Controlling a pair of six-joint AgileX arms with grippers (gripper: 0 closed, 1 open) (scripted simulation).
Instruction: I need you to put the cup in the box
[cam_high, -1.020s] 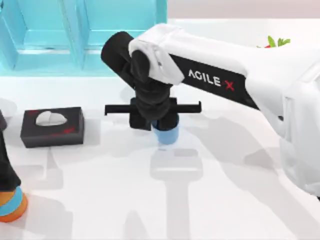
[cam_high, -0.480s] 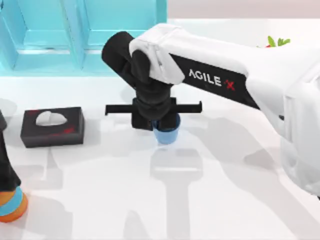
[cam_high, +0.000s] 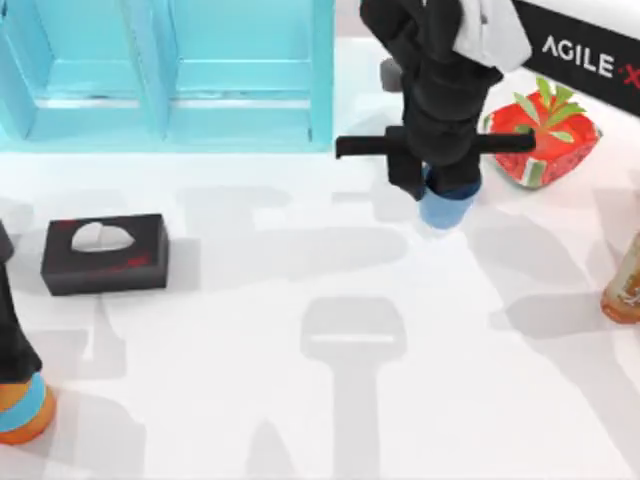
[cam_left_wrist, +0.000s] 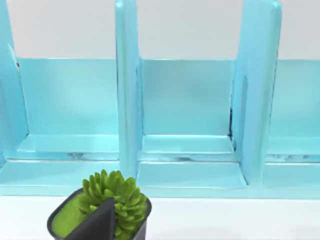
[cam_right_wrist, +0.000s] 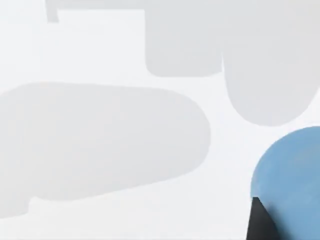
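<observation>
The small blue cup (cam_high: 446, 209) hangs under my right gripper (cam_high: 441, 188), which is shut on it above the table's back right, just right of the turquoise box. That turquoise box (cam_high: 170, 95) has several open compartments and stands along the back left. Seen from the right wrist, the cup (cam_right_wrist: 290, 180) sits beside one black finger (cam_right_wrist: 257, 222) over bare white table. My left arm (cam_high: 10, 330) stays parked at the left edge. From the left wrist I see the turquoise compartments (cam_left_wrist: 187, 110) from the front.
A black tissue box (cam_high: 105, 253) lies at the left. A red leafy object (cam_high: 545, 140) sits at the back right, close behind the cup. An orange bottle (cam_high: 625, 285) stands at the right edge. A green plant in a black pot (cam_left_wrist: 107, 207) stands before the compartments.
My right arm has carried the cup from the table's middle to the right and toward the back, ending beside the red leafy object. The left arm has not moved.
</observation>
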